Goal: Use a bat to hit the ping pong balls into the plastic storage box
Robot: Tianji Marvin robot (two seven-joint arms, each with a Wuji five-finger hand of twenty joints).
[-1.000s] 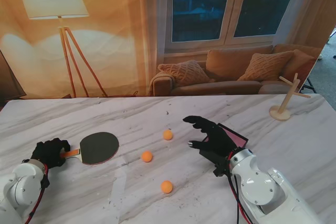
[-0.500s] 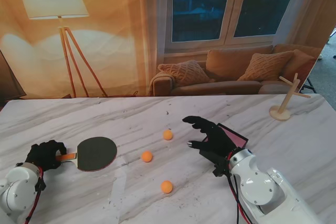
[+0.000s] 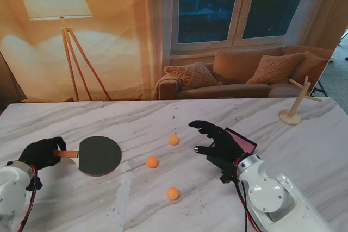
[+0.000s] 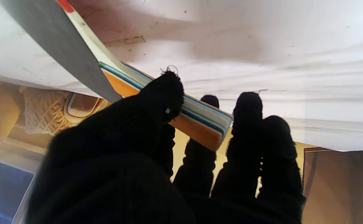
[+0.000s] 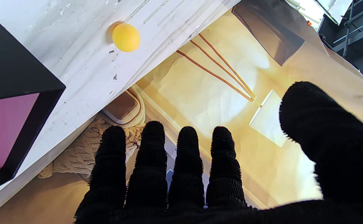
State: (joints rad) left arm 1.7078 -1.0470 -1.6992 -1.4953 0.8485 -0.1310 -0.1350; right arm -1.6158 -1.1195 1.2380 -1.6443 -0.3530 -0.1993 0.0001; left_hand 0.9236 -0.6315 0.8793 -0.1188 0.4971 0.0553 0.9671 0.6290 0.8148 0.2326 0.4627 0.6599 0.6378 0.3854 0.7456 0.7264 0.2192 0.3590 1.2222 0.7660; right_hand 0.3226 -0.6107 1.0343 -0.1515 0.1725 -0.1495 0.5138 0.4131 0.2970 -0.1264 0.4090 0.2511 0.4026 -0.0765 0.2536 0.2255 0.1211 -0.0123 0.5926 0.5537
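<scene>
My black-gloved left hand (image 3: 41, 152) is shut on the orange handle of the bat (image 3: 98, 155), whose dark blade hangs just over the table at the left. The left wrist view shows the striped handle (image 4: 197, 119) pinched between thumb and fingers. Three orange ping pong balls lie mid-table: one farthest (image 3: 173, 139), one in the middle (image 3: 152, 162), one nearest to me (image 3: 172, 193). My right hand (image 3: 217, 141) hovers open, fingers spread, in front of the black box with a pink inside (image 3: 243, 141). The right wrist view shows that box (image 5: 7, 102) and one ball (image 5: 126, 37).
A wooden stand (image 3: 296, 103) sits at the far right of the marble table (image 3: 136, 118). A printed backdrop of a lamp, sofa and window rises behind the far edge.
The left hand has drawn back to the left and lifted the bat off the table, its blade tilting up. The right hand and the balls have stayed put.
</scene>
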